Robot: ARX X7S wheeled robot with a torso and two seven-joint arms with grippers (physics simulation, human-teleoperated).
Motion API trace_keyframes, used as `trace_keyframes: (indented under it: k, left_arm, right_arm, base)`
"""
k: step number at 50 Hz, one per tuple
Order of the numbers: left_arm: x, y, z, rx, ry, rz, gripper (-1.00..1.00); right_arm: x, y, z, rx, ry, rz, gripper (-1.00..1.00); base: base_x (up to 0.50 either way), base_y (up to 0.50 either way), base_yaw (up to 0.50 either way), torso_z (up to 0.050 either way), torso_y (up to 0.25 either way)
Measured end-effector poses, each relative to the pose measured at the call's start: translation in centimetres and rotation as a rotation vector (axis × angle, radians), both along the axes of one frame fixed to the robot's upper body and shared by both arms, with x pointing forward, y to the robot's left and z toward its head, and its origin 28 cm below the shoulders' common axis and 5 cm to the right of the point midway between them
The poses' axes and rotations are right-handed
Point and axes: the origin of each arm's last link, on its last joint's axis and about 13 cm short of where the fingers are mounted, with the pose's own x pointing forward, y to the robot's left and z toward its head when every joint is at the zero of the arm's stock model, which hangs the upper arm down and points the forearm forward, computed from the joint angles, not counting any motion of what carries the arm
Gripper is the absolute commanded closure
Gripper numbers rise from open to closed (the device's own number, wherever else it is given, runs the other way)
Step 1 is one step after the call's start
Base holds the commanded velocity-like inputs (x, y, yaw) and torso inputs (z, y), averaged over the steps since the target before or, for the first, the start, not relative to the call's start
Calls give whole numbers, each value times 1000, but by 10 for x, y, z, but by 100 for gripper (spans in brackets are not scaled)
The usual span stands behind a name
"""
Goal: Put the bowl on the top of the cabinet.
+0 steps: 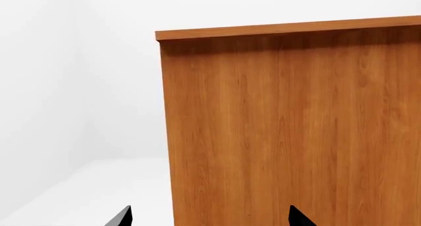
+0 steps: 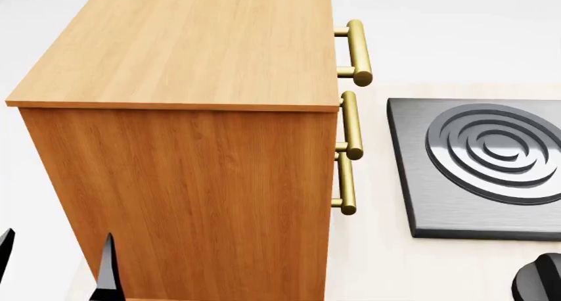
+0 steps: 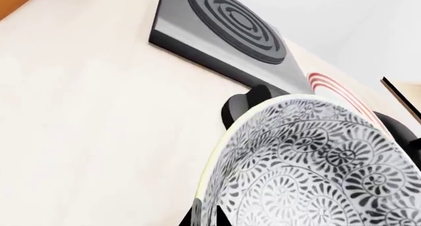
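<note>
The bowl (image 3: 309, 162), white with a dense black floral pattern and a yellowish rim, fills the right wrist view, tilted on edge above the pale counter. My right gripper (image 3: 205, 217) is shut on its rim, one finger inside and one outside. The bowl and the right gripper are out of the head view. The cabinet (image 2: 184, 51), orange-brown wood with a lighter flat top and brass bar handles (image 2: 355, 51), stands at the left of the head view with its top bare. My left gripper (image 1: 210, 219) is open and empty, facing the cabinet's side wall (image 1: 289, 127) low down, and shows in the head view (image 2: 54, 261).
A dark grey stove plate (image 2: 477, 163) with concentric rings lies on the pale counter (image 2: 377, 261) right of the cabinet, also in the right wrist view (image 3: 230, 23). A black knob (image 2: 539, 281) sits near its corner. A white plate with red rings (image 3: 335, 88) lies beyond the bowl.
</note>
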Motion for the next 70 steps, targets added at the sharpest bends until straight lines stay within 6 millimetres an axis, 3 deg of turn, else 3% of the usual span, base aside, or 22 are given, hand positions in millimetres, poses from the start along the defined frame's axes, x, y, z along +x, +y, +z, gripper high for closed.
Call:
trace_keyframes:
  k: [13,32,70]
  left_arm:
    - [0,0,1,1,-1,1,-100]
    - [0,0,0,1,0,2,-100]
    - [3,-2,-3,1,10,-1,-100]
  right_arm:
    - [5,7,25,18,-31,22,100]
    - [27,26,88,140,-22,65,100]
    - [69,52,230,125,-180,103,100]
  base:
    - [0,0,0,0,0]
    - [0,0,0,0,1]
    - [0,0,0,0,0]
